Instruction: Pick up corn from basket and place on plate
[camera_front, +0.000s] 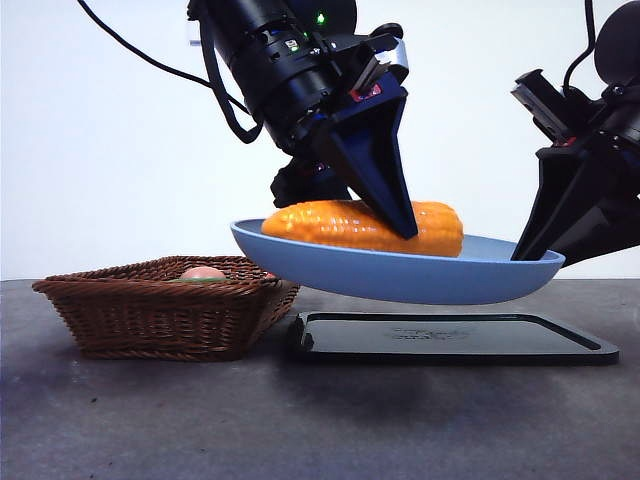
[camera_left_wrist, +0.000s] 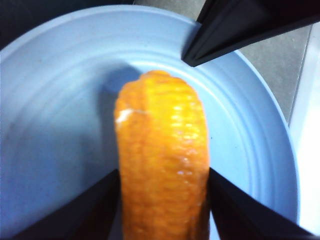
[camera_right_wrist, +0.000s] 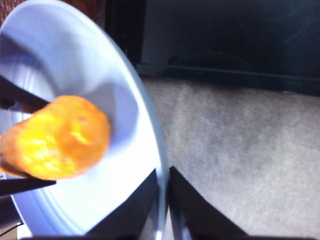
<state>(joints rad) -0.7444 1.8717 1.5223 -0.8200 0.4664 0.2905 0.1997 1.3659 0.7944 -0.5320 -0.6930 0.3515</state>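
Note:
The orange-yellow corn lies lengthwise in the light-blue plate. My left gripper comes down from above and is opening around the corn, one black jaw on each side of the cob. The plate hangs in the air above the table, tilted slightly. My right gripper is shut on the plate's right rim, one jaw above it and one below. The brown wicker basket stands on the table at the left, below the plate's left edge.
A flat black tray lies on the table behind the raised plate. In the basket a pinkish rounded item shows just above the rim. The right gripper's jaw reaches over the plate's rim in the left wrist view.

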